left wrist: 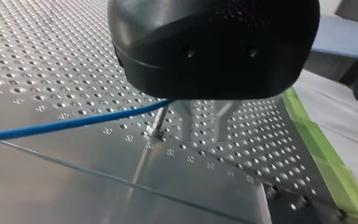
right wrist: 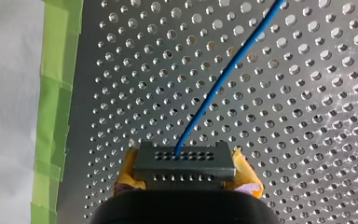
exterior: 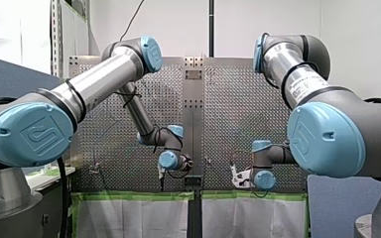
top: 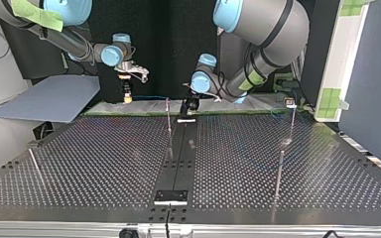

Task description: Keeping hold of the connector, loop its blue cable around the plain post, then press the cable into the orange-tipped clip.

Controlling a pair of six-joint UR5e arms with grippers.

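A: How do the arms stand?
B: My left arm (exterior: 104, 79) and my right arm (exterior: 297, 74) both bend down to the table (top: 104, 163) (wrists low, near its edge).
A: And the grippers?
B: The right gripper (right wrist: 184, 170) clamps the connector (right wrist: 184, 161) above the table. The left gripper (left wrist: 204, 128) has its fingers slightly apart with nothing between them, just beside a post (left wrist: 157, 123). The cable (left wrist: 74, 123) passes the post's top.

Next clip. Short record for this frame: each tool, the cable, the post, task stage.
right tool: shut on the connector, yellow pads either side
left tool: open, beside the plain post
blue cable: leaves the connector over the perforated table; passes by the post under the left tool
stage: no loop seen around the post yet
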